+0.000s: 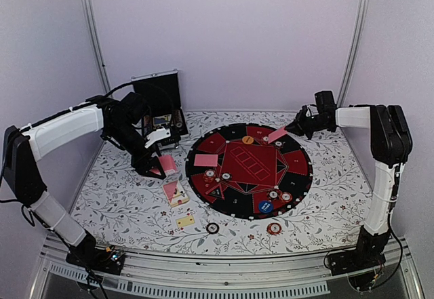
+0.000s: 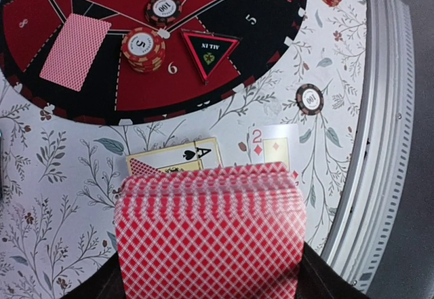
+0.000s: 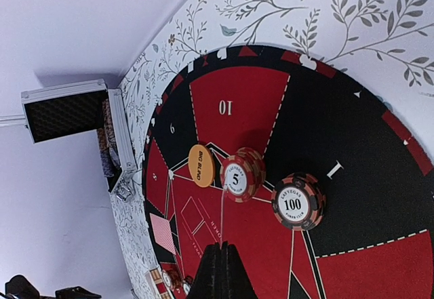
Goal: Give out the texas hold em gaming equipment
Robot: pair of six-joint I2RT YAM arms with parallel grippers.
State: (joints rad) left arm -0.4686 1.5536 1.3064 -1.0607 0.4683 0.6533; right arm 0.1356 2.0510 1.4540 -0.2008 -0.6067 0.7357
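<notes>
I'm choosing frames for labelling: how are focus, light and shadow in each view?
Top external: even, soft light, chips on the mat too small to read. Left wrist: the deck blocks the lower frame, mat print sharp. Right wrist: chip numerals crisp, the case in shadow.

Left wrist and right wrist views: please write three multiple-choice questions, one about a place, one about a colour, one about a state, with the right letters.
1. Where does the face-up ace of spades lie?
A. on the round mat
B. on the floral cloth, beside the two of diamonds
C. in the case

2. What colour is the disc marked BIG BLIND?
A. blue
B. green
C. orange

3. In what state is the left hand?
A. shut on the deck of cards
B. open and empty
C. shut on a chip

Answers: 1 B, it lies on the cloth beyond the deck. 2 C, it is orange beside the 5 chip. 3 A, the red-backed deck sits gripped in it.
</notes>
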